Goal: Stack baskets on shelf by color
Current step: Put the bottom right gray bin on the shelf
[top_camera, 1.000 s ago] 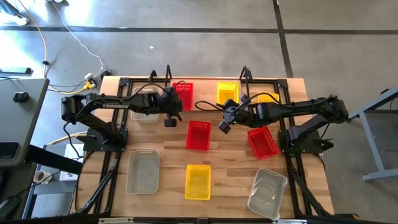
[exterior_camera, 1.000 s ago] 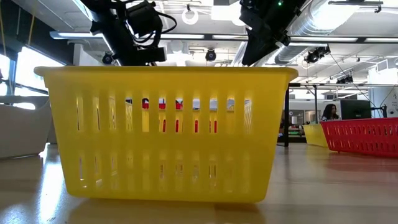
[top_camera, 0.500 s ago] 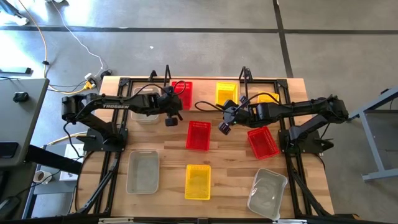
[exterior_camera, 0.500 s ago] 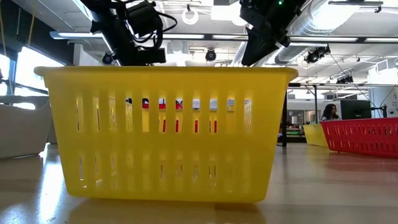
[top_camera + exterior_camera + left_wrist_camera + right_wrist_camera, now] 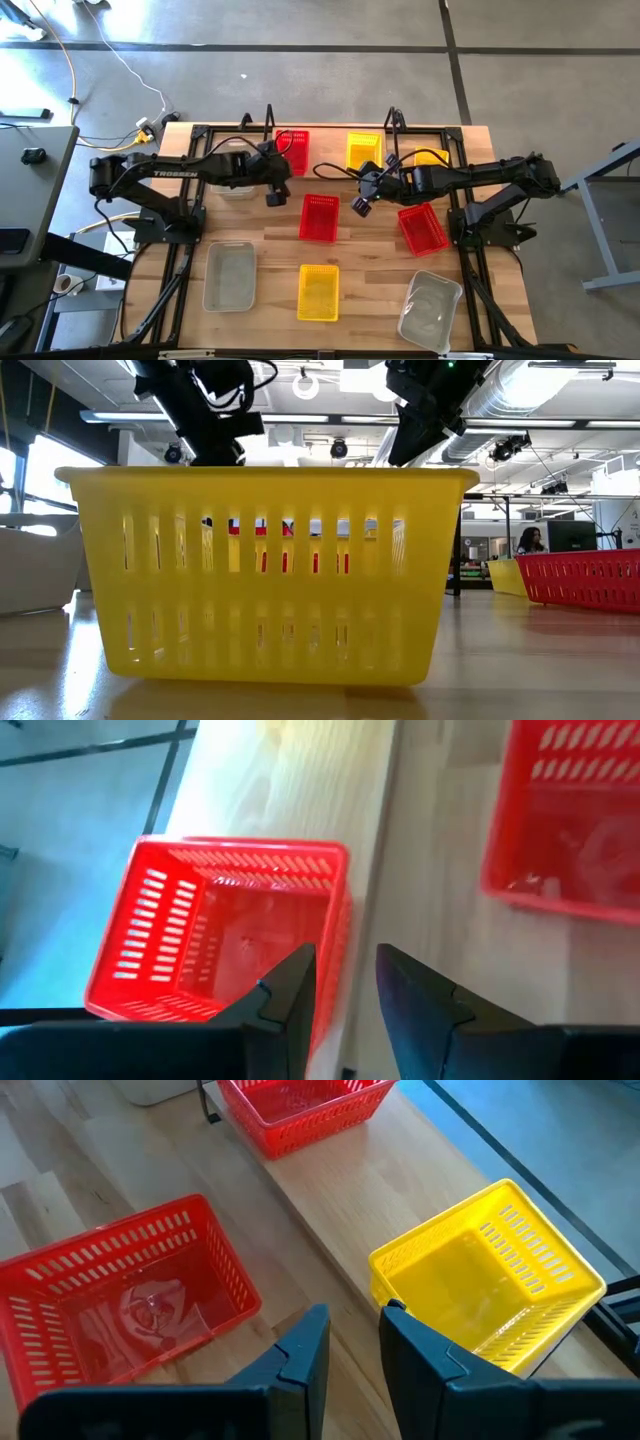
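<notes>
While the left arm is drawing its shoulder back toward nine o'clock, taking the shelf side of the table as twelve, its left pincer (image 5: 345, 956) is hanging with its fingers only narrowly parted and nothing between them. It is shifting only slightly from where it hung a second ago, just at six o'clock of the red basket (image 5: 293, 150) sitting on the shelf (image 5: 330, 148). To me that reads as a basket set down and let go, the arm now easing off, so red has its starting place on the board.

The right pincer (image 5: 353, 1316) is holding its spot over the middle of the table, fingers a slit apart and empty, with the yellow basket (image 5: 365, 150) on the shelf at its twelve o'clock.

Out from there, a second red basket (image 5: 320, 217) is waiting on the table (image 5: 270, 250) between the two pincers, and a third red basket (image 5: 422, 228) is lying under the right forearm at about four o'clock. I judge one of these to be the next pick.

The red basket on the shelf is sitting close to the board's table-side edge, and a black post (image 5: 270, 118) is rising at its eleven o'clock, so anything lowered onto it is wanting a straight drop. The wood toward six o'clock is holding a yellow basket and two grey bins.
</notes>
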Motion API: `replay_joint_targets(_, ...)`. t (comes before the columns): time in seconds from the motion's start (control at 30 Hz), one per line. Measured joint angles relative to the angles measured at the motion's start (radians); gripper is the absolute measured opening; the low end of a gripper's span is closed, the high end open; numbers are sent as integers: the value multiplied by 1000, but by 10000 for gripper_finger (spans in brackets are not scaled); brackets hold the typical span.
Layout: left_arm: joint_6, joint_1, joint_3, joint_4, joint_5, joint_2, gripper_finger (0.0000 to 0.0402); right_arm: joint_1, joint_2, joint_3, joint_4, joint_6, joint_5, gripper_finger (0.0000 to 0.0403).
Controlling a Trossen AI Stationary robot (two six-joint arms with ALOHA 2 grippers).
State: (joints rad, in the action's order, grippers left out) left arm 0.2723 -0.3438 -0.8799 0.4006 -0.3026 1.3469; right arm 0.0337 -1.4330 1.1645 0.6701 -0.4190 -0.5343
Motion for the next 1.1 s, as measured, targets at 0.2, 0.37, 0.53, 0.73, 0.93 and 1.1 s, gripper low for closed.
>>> replay_joint_targets(0.2,-62,71,0,1,4,-75,97,14,0,0,-1,-45,127,77)
replay_joint_targets(0.37,-131,139,-1,8,12,-154,97,73,0,10,4,-130,184,77)
replay_joint_targets(0.53,-235,192,-2,46,79,-224,97,173,0,50,3,-215,192,77)
replay_joint_targets(0.73,-335,242,-2,98,176,-273,97,304,0,67,3,-418,225,77)
replay_joint_targets(0.93,-395,287,-2,128,219,-276,97,453,0,67,2,-624,277,75)
replay_joint_targets(1.1,-442,316,-2,133,219,-267,97,573,0,67,3,-744,306,61)
